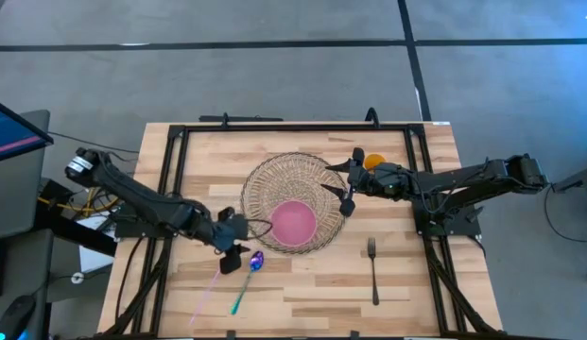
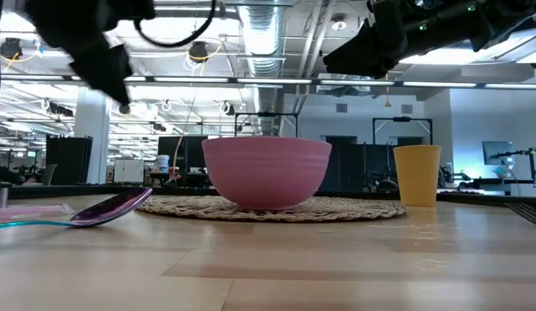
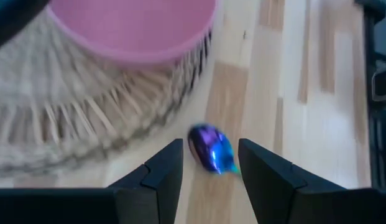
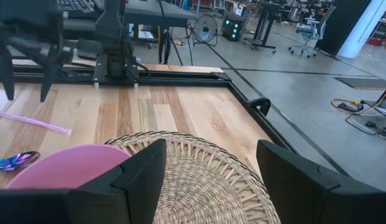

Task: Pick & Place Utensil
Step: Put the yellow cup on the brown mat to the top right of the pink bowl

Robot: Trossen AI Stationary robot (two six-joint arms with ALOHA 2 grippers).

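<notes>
A spoon with an iridescent purple-blue bowl and a teal handle lies flat on the table, near the woven mat's near-left edge. In the left wrist view, the spoon's bowl shows between my open left gripper's fingers. The low view shows this gripper raised well above the spoon, touching nothing. A pink bowl stands on the mat. My right gripper hovers open over the mat's right edge.
A dark fork lies on the table to the right of the mat, toward the near edge. A yellow cup stands at the mat's far right. A thin pink stick lies left of the spoon. Black frame rails border the tabletop.
</notes>
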